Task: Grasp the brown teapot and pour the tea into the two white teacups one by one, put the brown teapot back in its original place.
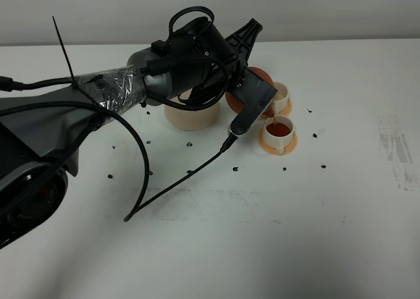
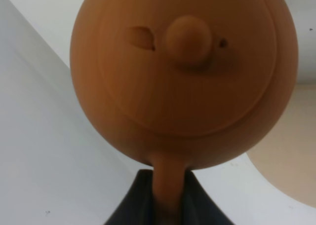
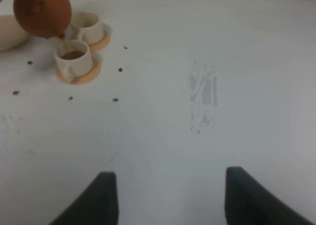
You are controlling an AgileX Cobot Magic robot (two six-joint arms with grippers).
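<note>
Clamping the loop handle of the brown teapot [image 2: 182, 72], the left gripper [image 2: 167, 207] has its dark fingers [image 2: 131, 210] drawn in narrow against the handle's two sides. The pot is held up off the table [image 1: 328, 233] and tipped, so its knobbed lid faces the wrist camera.

In the high view the teapot hangs at 11 o'clock of the nearer white teacup [image 1: 278, 130], spout down toward it. The right wrist view shows a thin brown stream [image 3: 64, 41] running from the spout into that cup, which holds brown tea. The farther teacup [image 1: 282, 97] sits at 12 o'clock of the nearer one, just beside it. Each rests on an orange coaster [image 1: 265, 143]. What the farther cup holds cannot be told.

The cream-beige saucer [image 1: 191, 115] lies at 9 o'clock of the cups, partly under the arm, with the teapot at its 2 o'clock.

The right gripper [image 3: 168, 195] has its jaws spread wide and holds nothing. It is over white table, well apart from the cups. Dark specks [image 1: 235, 169] dot the table around the saucer and cups.
</note>
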